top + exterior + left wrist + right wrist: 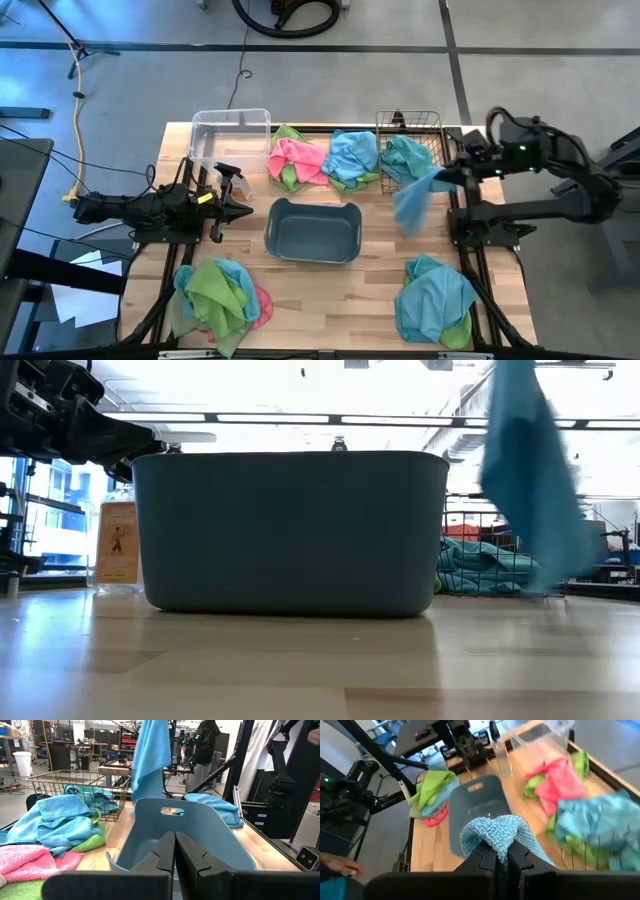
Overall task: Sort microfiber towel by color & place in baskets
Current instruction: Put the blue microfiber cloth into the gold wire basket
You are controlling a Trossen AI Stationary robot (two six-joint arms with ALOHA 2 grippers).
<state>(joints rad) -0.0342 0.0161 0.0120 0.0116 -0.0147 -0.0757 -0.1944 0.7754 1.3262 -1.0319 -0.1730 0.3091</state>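
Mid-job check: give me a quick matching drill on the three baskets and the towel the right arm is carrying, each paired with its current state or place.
Things:
1. clear plastic bin
2. grey-blue tub
3. wire-mesh basket
4. blue towel

States:
A. hangs in the air from the right gripper
B. table centre, empty
C. back right, blue towel inside
D. back left, empty

Pairs: 1-D, 2-B, 3-C, 4-A
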